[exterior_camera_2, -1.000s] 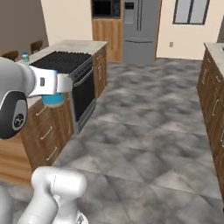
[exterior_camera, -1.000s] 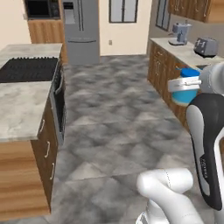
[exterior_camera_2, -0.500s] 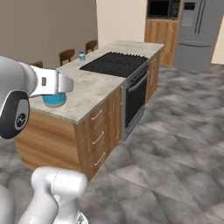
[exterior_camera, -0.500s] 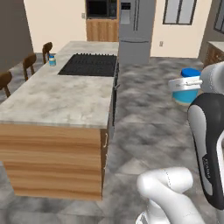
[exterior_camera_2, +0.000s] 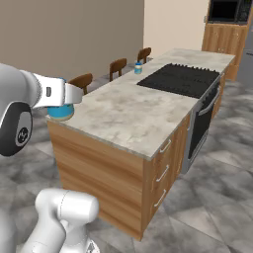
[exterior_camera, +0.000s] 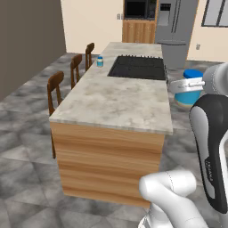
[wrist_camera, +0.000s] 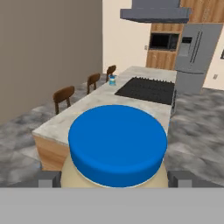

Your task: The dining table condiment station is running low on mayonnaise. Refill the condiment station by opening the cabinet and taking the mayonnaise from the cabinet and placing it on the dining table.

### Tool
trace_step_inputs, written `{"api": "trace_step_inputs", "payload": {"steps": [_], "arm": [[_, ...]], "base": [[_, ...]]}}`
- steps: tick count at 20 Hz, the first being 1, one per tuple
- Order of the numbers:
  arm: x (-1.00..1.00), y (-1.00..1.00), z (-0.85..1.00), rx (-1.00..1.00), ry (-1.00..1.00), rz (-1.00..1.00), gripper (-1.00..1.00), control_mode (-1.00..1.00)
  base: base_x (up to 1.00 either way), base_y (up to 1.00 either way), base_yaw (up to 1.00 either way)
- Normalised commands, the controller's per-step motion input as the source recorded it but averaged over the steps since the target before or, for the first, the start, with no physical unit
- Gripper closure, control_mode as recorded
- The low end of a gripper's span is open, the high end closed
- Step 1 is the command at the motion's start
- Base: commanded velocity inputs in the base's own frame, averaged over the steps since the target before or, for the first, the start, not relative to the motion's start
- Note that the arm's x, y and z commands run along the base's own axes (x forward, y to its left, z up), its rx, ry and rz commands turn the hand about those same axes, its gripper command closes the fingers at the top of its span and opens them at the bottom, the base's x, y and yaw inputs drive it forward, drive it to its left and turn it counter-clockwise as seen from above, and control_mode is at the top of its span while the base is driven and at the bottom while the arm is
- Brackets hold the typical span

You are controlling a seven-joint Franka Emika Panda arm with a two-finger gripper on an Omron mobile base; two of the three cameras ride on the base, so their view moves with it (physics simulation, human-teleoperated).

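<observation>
The mayonnaise (wrist_camera: 117,146) is held in the gripper (wrist_camera: 114,178), with the jaws spread wide and pressed against the two sides of the jar's pale body. In the hand view the blue lid is seen large at 6 o'clock, with a dark finger tip at either side of the jar. In the left base view the jar (exterior_camera: 190,87) is seen at 3 o'clock, carried off the right side of the dining table (exterior_camera: 116,103), beside its long edge and clear of the stone top. In the right base view the jar (exterior_camera_2: 60,111) is partly hidden behind the white hand at 9 o'clock.

The marbled counter is seen running away toward 12 o'clock, with the black cooktop (exterior_camera: 137,67) inset in its far half. A second blue-lidded jar (exterior_camera: 100,61) is stood on the counter at 11 o'clock, left of the cooktop. Three wooden stools (exterior_camera: 55,87) are lined along the counter's left side. A grey refrigerator (exterior_camera: 177,24) is seen beyond the counter's far end.
</observation>
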Motion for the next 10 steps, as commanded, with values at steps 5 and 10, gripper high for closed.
{"api": "trace_step_inputs", "payload": {"steps": [5,10], "arm": [[0.00,0.00,0.00,0.00,0.00,0.00,1.00,1.00],[0.00,0.00,0.00,0.00,0.00,0.00,1.00,1.00]], "base": [[0.79,1.00,0.12],[0.79,1.00,0.00]]}}
